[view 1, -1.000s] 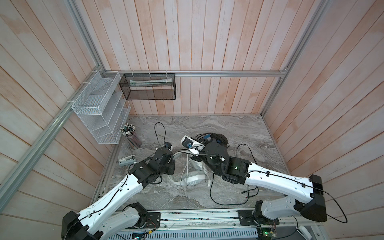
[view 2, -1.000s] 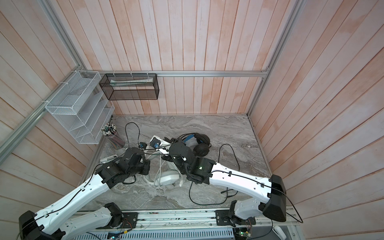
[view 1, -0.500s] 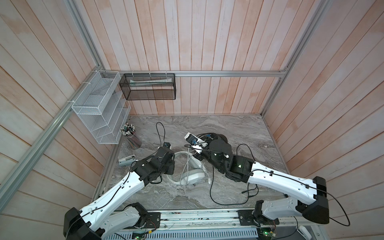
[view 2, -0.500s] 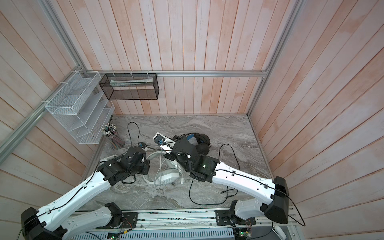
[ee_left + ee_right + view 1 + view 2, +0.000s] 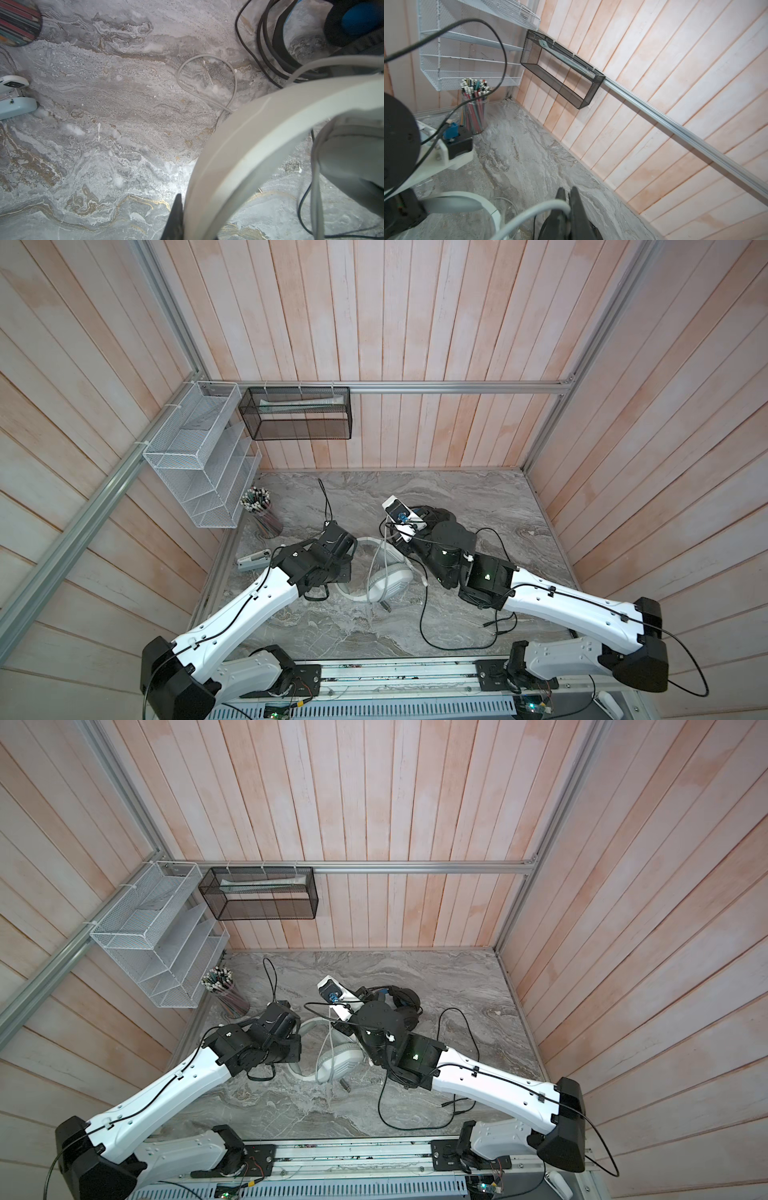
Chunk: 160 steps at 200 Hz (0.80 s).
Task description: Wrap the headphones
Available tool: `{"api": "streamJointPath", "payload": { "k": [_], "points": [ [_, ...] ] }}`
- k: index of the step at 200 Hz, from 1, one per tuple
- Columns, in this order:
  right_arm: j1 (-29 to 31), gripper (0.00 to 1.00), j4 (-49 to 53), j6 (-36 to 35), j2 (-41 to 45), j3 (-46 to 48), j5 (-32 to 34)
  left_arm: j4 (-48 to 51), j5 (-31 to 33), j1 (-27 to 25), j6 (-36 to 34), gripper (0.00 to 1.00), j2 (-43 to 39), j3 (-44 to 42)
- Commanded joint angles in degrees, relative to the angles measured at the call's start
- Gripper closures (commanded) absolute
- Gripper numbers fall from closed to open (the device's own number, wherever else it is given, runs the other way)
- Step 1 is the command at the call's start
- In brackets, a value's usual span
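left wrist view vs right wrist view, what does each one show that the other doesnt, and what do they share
Only the left wrist view: the blue padding of the black headphones, a loop of the white cable lying on the table, and a small white and pale-blue device at the frame's edge.
Only the right wrist view: the white wire rack, the black mesh basket, the wooden wall, and the right gripper shut on the white cable.
Both: the white headphones' headband, the white cable, the pencil cup and the marble table.
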<state>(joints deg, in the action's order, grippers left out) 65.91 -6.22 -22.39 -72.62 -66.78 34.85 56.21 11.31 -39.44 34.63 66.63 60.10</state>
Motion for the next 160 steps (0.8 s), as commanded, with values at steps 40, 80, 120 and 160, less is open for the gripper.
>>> {"api": "streamJointPath", "payload": {
  "k": [40, 80, 120, 160],
  "points": [
    [-0.91, 0.96, 0.78, -0.5, -7.38, -4.13, 7.55, -4.95, -6.85, -0.89, -0.25, 1.0, -3.51, -0.76],
    [-2.27, 0.8, 4.78, 1.61, -9.72, -8.08, 6.68, -4.88, -7.57, -1.18, -0.97, 1.0, -3.72, -1.15],
    [-4.37, 0.64, 8.23, 5.39, -10.98, -9.39, 5.31, -3.99, -8.47, -1.17, -1.66, 1.0, -5.01, -0.86],
    [-5.61, 0.5, 16.35, 9.48, -13.12, -13.31, 1.48, -5.06, -12.5, -1.16, -1.71, 1.0, -5.87, -0.86]
  ]
}}
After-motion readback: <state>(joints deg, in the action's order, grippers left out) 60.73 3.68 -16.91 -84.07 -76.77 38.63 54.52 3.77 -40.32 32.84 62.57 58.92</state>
